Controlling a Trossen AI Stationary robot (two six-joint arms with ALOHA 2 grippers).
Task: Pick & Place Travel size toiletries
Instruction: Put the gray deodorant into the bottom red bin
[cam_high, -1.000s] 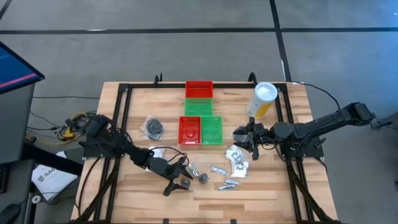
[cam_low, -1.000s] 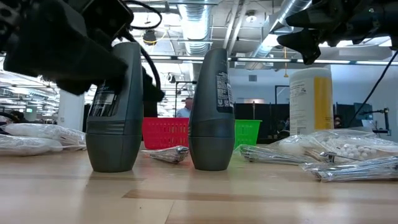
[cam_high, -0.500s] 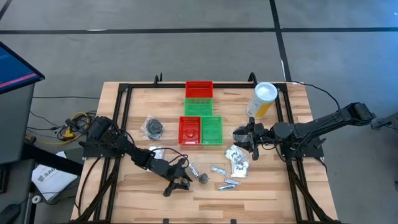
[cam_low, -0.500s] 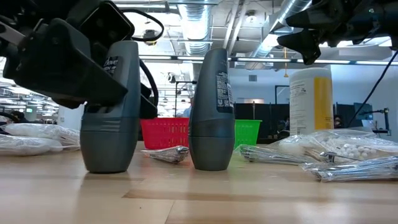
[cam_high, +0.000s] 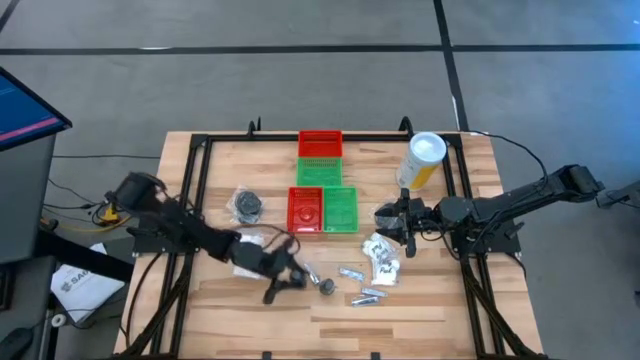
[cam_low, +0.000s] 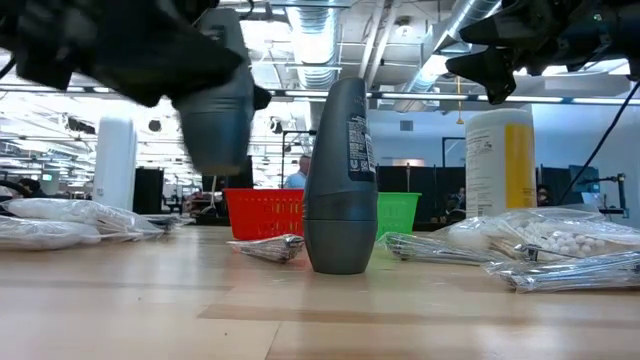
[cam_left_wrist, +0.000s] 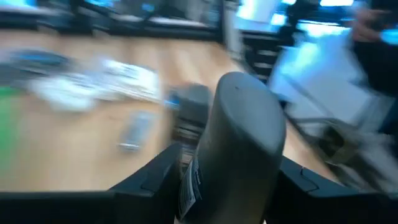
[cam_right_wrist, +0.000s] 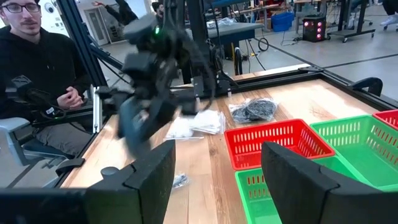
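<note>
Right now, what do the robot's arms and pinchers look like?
Both arms are dark, almost black, built from jointed segments. The left end effector and right end effector each have two chunky dark fingers. A thin black cable trails off the table behind the right arm.

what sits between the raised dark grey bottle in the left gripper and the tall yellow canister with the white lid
In the low view, a second dark grey bottle stands upright on the table between the raised bottle and the yellow canister.

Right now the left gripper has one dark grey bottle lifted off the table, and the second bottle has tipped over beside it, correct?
Not quite. The left gripper does hold one dark grey bottle clear of the table, but the second bottle stands upright on the wood; the low view shows it.
</note>
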